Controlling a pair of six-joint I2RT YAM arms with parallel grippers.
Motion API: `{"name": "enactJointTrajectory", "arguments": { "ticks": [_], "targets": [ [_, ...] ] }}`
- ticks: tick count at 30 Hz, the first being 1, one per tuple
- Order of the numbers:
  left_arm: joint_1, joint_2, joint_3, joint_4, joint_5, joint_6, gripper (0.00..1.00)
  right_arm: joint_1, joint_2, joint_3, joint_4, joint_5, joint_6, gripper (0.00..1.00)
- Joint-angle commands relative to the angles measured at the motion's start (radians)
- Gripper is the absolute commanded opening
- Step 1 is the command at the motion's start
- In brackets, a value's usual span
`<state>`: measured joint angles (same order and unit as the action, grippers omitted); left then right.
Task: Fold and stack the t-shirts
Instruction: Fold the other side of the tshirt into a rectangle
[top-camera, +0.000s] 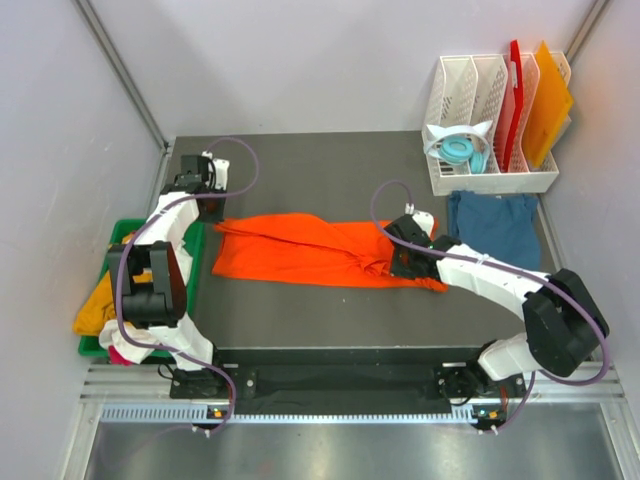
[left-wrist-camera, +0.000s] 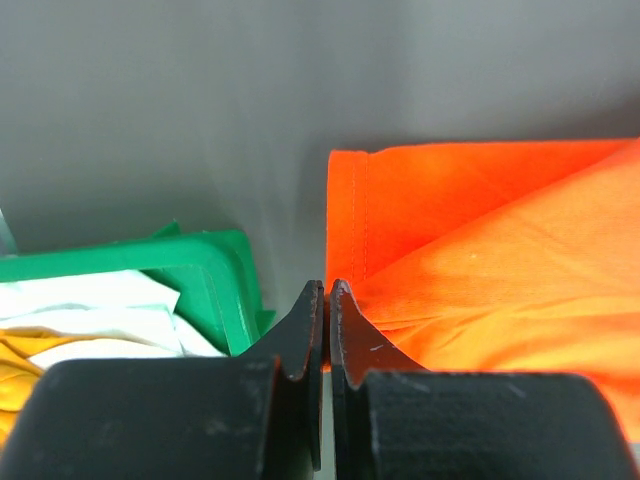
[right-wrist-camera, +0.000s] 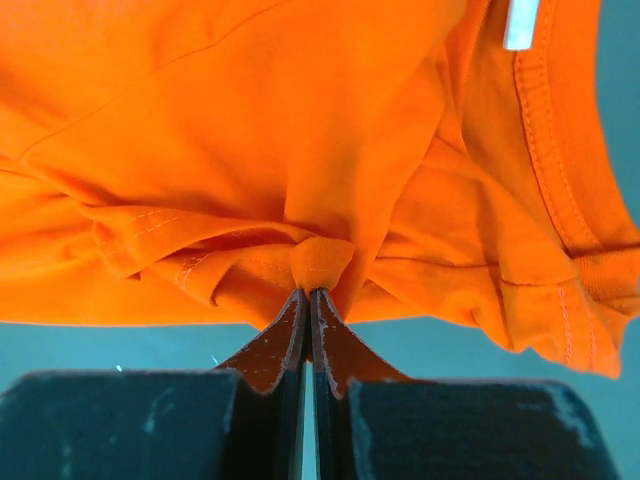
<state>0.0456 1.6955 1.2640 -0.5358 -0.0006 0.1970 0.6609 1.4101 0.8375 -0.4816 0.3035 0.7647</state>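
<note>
The right pincer (right-wrist-camera: 310, 292) is shut on a bunch of the orange t-shirt (right-wrist-camera: 250, 120); the left pincer (left-wrist-camera: 325, 287) pinches its edge, green box (left-wrist-camera: 210, 262) to its left

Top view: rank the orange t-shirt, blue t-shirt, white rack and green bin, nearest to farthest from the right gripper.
1. orange t-shirt: table centre, pinched in the right gripper jaws.
2. blue t-shirt: just to its right.
3. white rack: back-right corner.
4. green bin: far left edge.
</note>
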Motion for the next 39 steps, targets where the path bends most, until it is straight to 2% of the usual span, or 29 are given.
{"name": "enactJointTrajectory", "arguments": {
  "ticks": [1, 4, 5, 7, 8, 9, 10, 11, 12, 13, 14, 16, 18, 19, 20, 22, 23, 24, 25, 26, 28, 39],
  "targets": [
    [0.007, 0.01, -0.011, -0.03, -0.026, 0.041, 0.0, 0.028, 0.0, 0.003, -0.035, 0.032, 0.054, 0.0],
    [0.005, 0.024, -0.018, -0.024, -0.029, 0.042, 0.0, 0.034, 0.021, 0.002, -0.028, 0.02, 0.054, 0.0],
    [0.005, 0.029, -0.015, -0.027, -0.026, 0.041, 0.0, 0.034, 0.023, 0.014, -0.028, 0.019, 0.054, 0.03],
    [0.007, 0.03, -0.006, -0.026, -0.021, 0.041, 0.0, 0.034, 0.024, 0.035, -0.026, 0.023, 0.044, 0.16],
    [0.005, 0.026, -0.002, -0.026, -0.01, 0.039, 0.0, 0.034, 0.02, 0.063, -0.005, 0.026, 0.03, 0.33],
    [0.008, 0.02, 0.003, -0.017, -0.004, 0.038, 0.21, 0.034, 0.018, 0.084, 0.0, 0.035, 0.0, 0.4],
    [0.013, -0.006, 0.009, -0.006, 0.031, 0.024, 0.35, 0.034, 0.02, 0.11, 0.0, 0.049, -0.017, 0.45],
    [0.013, -0.02, 0.015, 0.003, 0.045, 0.019, 0.51, 0.032, 0.024, 0.177, -0.014, 0.08, -0.036, 0.59],
    [0.016, -0.034, 0.018, 0.022, 0.06, 0.016, 0.82, 0.032, 0.029, 0.214, -0.026, 0.101, -0.068, 0.65],
    [0.016, -0.058, 0.029, 0.031, 0.071, 0.007, 0.92, 0.032, 0.039, 0.247, -0.031, 0.117, -0.093, 0.68],
    [0.016, -0.071, 0.035, 0.043, 0.083, -0.002, 0.96, 0.029, 0.047, 0.303, -0.031, 0.14, -0.131, 0.72],
    [0.016, -0.088, 0.04, 0.089, 0.091, -0.031, 0.98, 0.014, 0.073, 0.347, -0.029, 0.163, -0.153, 0.72],
    [0.016, -0.079, 0.049, 0.108, 0.123, -0.051, 0.98, -0.021, 0.093, 0.373, 0.014, 0.145, -0.188, 0.67],
    [0.016, -0.068, 0.063, 0.111, 0.138, -0.065, 0.93, -0.035, 0.128, 0.379, 0.024, 0.131, -0.195, 0.64],
    [0.014, -0.057, 0.074, 0.105, 0.152, -0.076, 0.91, -0.049, 0.15, 0.394, 0.04, 0.106, -0.202, 0.5],
    [0.014, -0.011, 0.113, 0.07, 0.182, -0.102, 0.85, -0.089, 0.22, 0.406, 0.052, 0.079, -0.214, 0.3],
    [0.014, 0.004, 0.124, 0.054, 0.188, -0.106, 0.72, -0.099, 0.245, 0.419, 0.057, 0.063, -0.217, 0.05],
    [0.014, 0.022, 0.133, 0.048, 0.185, -0.111, 0.65, -0.122, 0.268, 0.422, 0.06, 0.049, -0.219, 0.0],
    [0.014, 0.029, 0.15, 0.033, 0.179, -0.113, 0.6, -0.132, 0.311, 0.429, 0.061, 0.036, -0.22, 0.0],
    [0.014, 0.035, 0.155, 0.014, 0.172, -0.114, 0.51, -0.141, 0.329, 0.428, 0.061, 0.005, -0.22, 0.0],
    [0.014, 0.043, 0.15, 0.008, 0.157, -0.105, 0.47, -0.15, 0.355, 0.416, 0.061, -0.013, -0.219, 0.0],
    [0.014, 0.056, 0.152, -0.006, 0.123, -0.09, 0.51, -0.135, 0.267, 0.17, 0.115, -0.09, -0.151, 0.0]
  ]
}}
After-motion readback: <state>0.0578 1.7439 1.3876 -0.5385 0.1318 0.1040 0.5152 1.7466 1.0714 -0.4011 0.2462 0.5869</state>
